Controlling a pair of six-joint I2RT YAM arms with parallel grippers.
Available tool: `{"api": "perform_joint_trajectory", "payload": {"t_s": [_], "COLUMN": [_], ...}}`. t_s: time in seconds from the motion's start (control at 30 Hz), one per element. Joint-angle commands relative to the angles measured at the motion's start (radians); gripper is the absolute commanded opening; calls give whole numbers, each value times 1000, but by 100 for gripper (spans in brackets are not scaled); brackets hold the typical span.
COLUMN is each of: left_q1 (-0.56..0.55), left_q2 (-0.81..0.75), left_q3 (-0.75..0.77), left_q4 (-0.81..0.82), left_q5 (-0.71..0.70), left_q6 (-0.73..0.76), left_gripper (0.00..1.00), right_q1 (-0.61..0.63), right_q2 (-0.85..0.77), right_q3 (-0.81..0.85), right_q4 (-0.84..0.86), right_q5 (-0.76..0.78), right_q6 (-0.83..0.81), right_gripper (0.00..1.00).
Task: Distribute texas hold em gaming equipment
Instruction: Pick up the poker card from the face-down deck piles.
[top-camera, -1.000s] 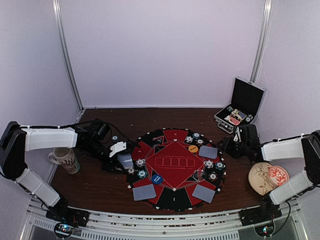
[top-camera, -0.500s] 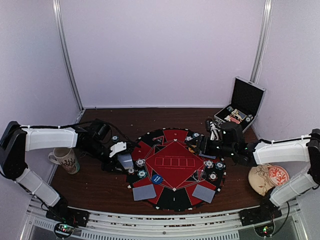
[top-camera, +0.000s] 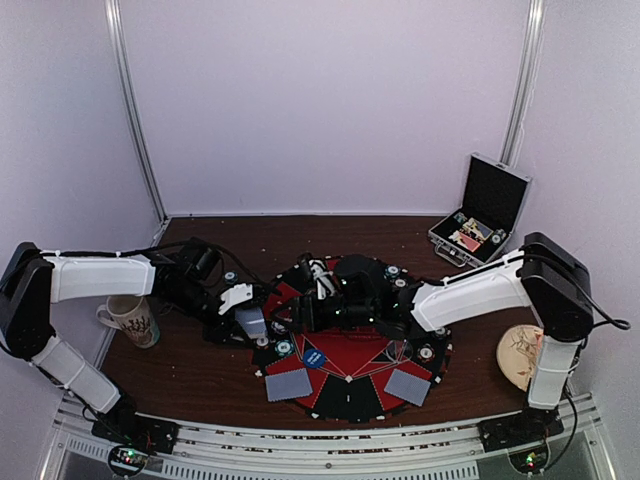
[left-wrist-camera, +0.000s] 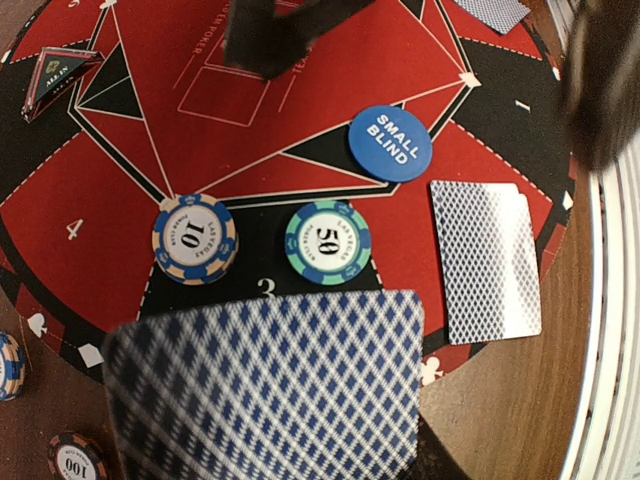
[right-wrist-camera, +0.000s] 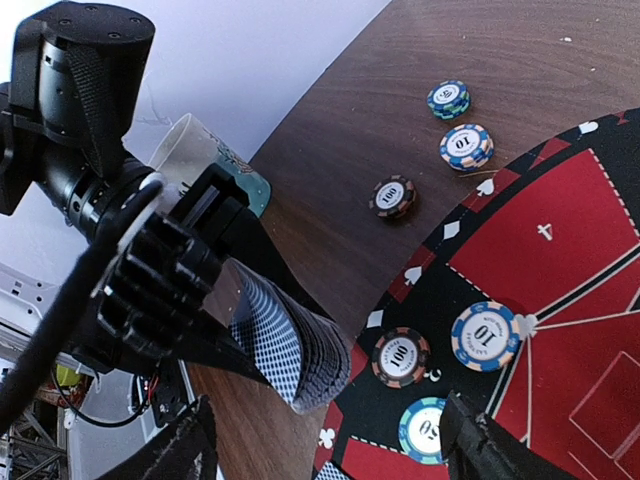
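Note:
My left gripper (top-camera: 250, 322) is shut on a bent deck of blue-backed playing cards (left-wrist-camera: 270, 390) at the left rim of the round red-and-black poker mat (top-camera: 350, 398). The deck also shows in the right wrist view (right-wrist-camera: 290, 350). My right gripper (top-camera: 292, 314) reaches across the mat, open and empty, its fingers (right-wrist-camera: 185, 450) apart just short of the deck. Chips marked 10 (left-wrist-camera: 195, 238) and 50 (left-wrist-camera: 328, 242) and a blue small blind button (left-wrist-camera: 390, 143) lie on the mat beyond the deck. Overlapping pairs of cards (top-camera: 288, 384) lie at the mat's near seats.
A patterned mug (top-camera: 130, 320) stands left of the mat. Loose chips (right-wrist-camera: 392, 197) lie on the wood beside the mat. An open black case (top-camera: 480, 215) sits at the back right. A round coaster (top-camera: 525, 355) lies at the right.
My right arm has swung left across the mat from the right side to the deck in my left gripper. My left arm has not moved.

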Motion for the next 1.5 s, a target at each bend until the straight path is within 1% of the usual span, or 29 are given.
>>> {"api": "perform_joint_trajectory", "payload": {"t_s": [0.0, 0.2, 0.37, 0.77, 0.87, 1.13, 1.47], "left_q1": [-5, -6, -6, -6, -5, -5, -6], "left_q2": [-13, -14, -15, -10, -10, -8, -5], "left_q3": [-1, -1, -1, -2, -2, 0, 0], "left_q4": [13, 12, 13, 13, 13, 13, 12], "left_q5": [21, 27, 27, 27, 29, 28, 27], "left_q6": [7, 8, 8, 10, 10, 10, 8], "left_gripper": [35, 35, 35, 35, 35, 35, 35], "right_q1": [18, 24, 26, 26, 26, 3, -6], "right_q2": [81, 185, 247, 303, 311, 256, 181], "right_q3": [98, 180, 230, 269, 282, 218, 163], "right_q4": [7, 10, 28, 62, 32, 17, 4], "right_q5": [3, 7, -22, -69, -54, -1, 24], "right_q6": [-18, -12, 2, 20, 19, 14, -10], "right_gripper": [80, 82, 82, 81, 80, 64, 48]}}
